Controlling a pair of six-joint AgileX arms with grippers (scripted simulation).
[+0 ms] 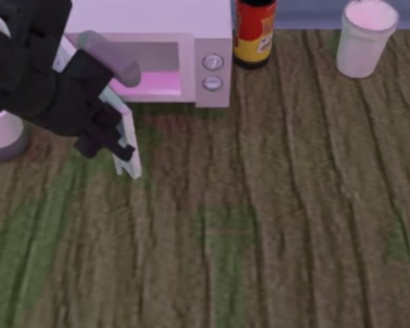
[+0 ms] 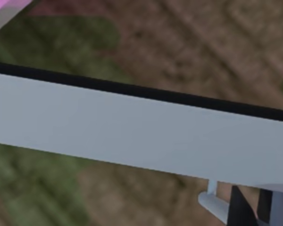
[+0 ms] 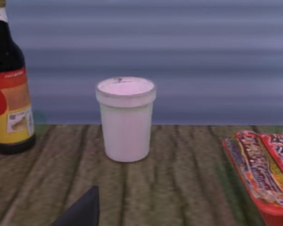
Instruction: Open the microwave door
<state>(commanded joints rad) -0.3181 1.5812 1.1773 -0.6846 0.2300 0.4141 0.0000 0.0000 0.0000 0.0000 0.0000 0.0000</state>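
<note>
A: Entry, microwave (image 1: 157,27). Position?

B: Back edge of the table (image 1: 273,225), toward its left corner. Pale lavender-white box, two round silver knobs (image 1: 212,72) stacked on the panel at the right of its front. Cavity is exposed, pink floor visible inside.

A: The microwave door (image 1: 128,140)?

B: Swung out from the left side of the cavity, pointing toward the table's front, slanting right, well short of square to the oven face. Top view shows it edge-on as a thin pale slab. Left wrist view shows that edge as a broad pale band with a dark strip along one side (image 2: 141,136).

A: Left gripper (image 1: 109,140)?

B: At the door's outer end, dark fingers against the panel near the thin bar handle (image 2: 214,205). Whether it clenches the handle or only rests against it, I cannot tell; the arm body covers the contact in the top view, and the wrist view catches just a dark finger (image 2: 240,209) at the frame's edge.

A: Right arm?

B: Not in the top view. Its wrist camera shows only a dark tip; state undeterminable.

A: Other items?

B: Dark sauce bottle (image 1: 254,34) with red-yellow label just beside the microwave's right side. White cup (image 1: 364,37) near the back right corner. A red snack packet (image 3: 264,169) shows in the right wrist view only. A pale rounded object (image 1: 3,133) sits at the left edge, partly under the left arm.
</note>
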